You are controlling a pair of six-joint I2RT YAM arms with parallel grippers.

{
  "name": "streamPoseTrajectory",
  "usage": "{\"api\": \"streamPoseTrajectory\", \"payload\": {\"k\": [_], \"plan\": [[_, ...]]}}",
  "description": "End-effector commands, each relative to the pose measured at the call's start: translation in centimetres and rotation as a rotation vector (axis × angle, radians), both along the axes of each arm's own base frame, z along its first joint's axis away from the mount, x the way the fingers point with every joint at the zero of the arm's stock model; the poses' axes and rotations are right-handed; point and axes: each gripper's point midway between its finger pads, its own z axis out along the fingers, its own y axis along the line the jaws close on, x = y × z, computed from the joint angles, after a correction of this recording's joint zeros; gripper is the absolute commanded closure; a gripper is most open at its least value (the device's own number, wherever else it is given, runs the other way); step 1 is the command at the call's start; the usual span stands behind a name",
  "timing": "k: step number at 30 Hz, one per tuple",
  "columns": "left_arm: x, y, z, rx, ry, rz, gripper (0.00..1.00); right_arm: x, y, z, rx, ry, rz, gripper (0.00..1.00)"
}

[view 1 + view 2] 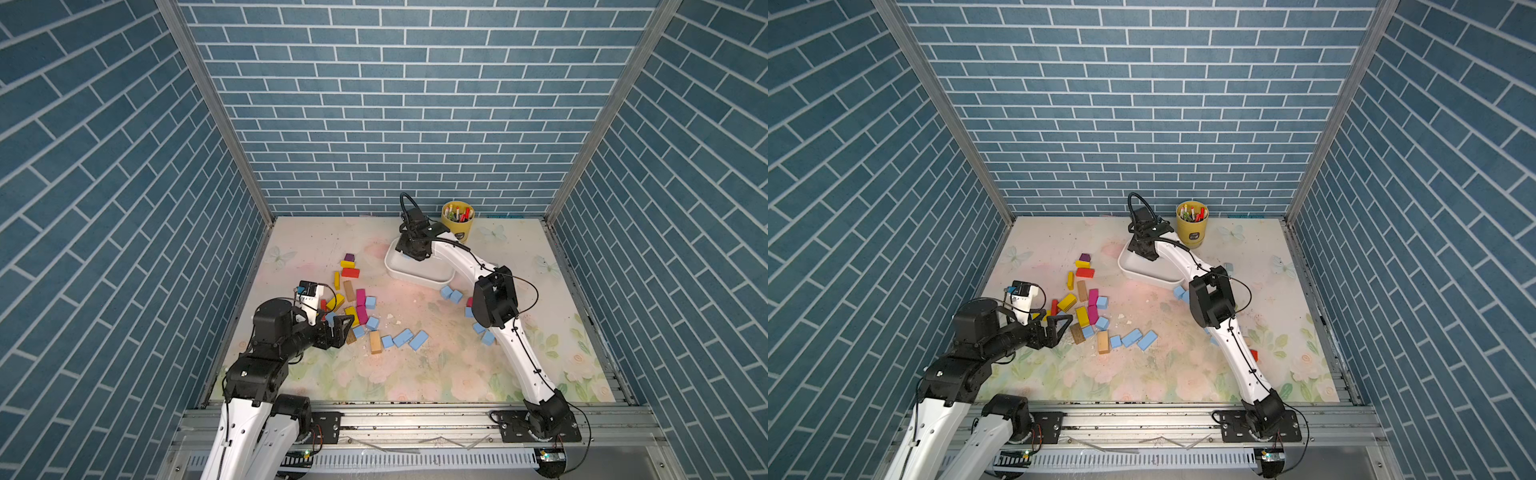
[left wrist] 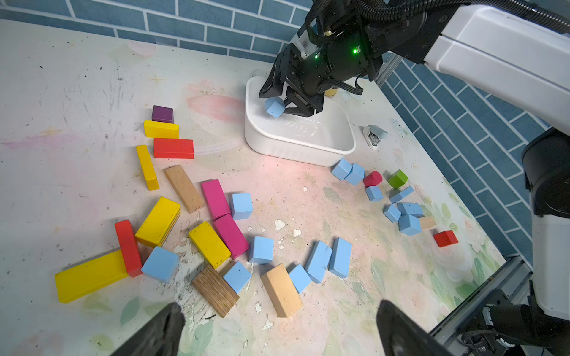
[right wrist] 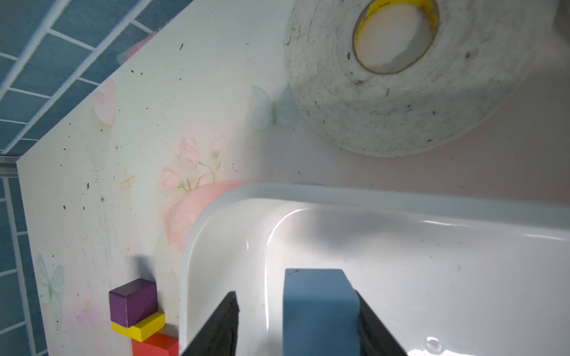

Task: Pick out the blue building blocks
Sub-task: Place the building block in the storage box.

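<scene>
The right end effector (image 3: 294, 296) hangs inside the white tray (image 2: 296, 148), jaws partly apart: a blue cube (image 3: 317, 308) lies against one finger (image 3: 379, 333) with a clear gap to the other, so it is not clamped. The left wrist view shows this cube tilted. The left end effector (image 2: 280, 308) is spread wide and empty, over the mixed pile at 8 o'clock. Taking the bench (image 1: 316, 245) middle as dial centre and 12 as the back wall, the tray sits at 12. The other blue building blocks (image 2: 318, 262) lie loose on the bench: some among yellow, magenta, red and wooden blocks at 9, a row near 6, and a cluster at 3 beside a red cylinder (image 2: 372, 178) and a green cube (image 2: 398, 178). A yellow cup (image 1: 457, 228) of markers stands at 1
</scene>
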Motion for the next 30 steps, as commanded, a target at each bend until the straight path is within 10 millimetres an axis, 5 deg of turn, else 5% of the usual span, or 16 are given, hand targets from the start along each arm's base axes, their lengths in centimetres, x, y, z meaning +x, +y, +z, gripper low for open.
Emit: {"api": "streamPoseTrajectory", "payload": {"k": [1,14,30], "plan": [[-0.1,-0.1,-0.1,0.003,-0.001,-0.010,0.01,0.4,-0.2,3.3,0.040,-0.036,-0.030,0.38],[-0.2,-0.3,-0.2,0.008,0.001,-0.015,0.01,0.0,-3.7,-1.7,-0.128,0.025,-0.121,0.38],[-0.2,-0.3,-0.2,0.008,0.006,-0.019,0.01,-0.8,-5.8,-7.2,-0.228,0.124,-0.119,0.18]]}}
